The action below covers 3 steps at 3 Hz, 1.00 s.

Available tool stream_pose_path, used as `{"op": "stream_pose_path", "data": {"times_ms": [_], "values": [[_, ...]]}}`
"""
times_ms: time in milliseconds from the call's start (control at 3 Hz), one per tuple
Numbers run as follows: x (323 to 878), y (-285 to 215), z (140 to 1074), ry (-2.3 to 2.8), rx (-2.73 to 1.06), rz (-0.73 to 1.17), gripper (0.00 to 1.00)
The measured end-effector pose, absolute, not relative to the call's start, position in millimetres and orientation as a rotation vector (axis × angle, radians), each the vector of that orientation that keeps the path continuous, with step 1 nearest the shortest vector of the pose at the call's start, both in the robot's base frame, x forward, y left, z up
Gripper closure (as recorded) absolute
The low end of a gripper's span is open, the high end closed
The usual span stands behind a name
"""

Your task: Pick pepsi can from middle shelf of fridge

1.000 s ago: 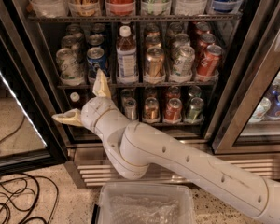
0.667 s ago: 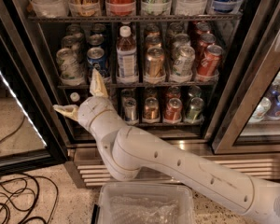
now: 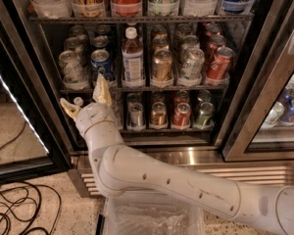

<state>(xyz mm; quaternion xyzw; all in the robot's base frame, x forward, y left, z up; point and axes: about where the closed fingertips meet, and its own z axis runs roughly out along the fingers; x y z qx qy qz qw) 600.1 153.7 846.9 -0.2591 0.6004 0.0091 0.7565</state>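
speckled floor [image 3: 39,190] fronted the open fridge [image 3: 186,156]. its middle shelf [image 3: 196,88] held the pepsi can [image 3: 102,62] in the second lane from the left. the gripper [image 3: 85,99], spread wide, hung at the can's 7 o'clock. rising, a finger [image 3: 102,88] might snag the rack edge or topple the pale can [image 3: 72,67] at 9 o'clock. the pepsi can's base was hard to make out.

The gripper [image 3: 83,93], just below the pepsi can [image 3: 102,62], partly hides what may be a small bottle [image 3: 78,101].
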Motion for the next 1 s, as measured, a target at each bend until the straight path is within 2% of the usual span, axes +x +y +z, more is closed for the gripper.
{"op": "stream_pose_path", "data": {"times_ms": [667,1000], "values": [[603.4,156.4,852.6,1.287,-0.364,-0.072,0.23],[607.1,154.0,857.4,1.268,-0.278,-0.101,0.27]]}}
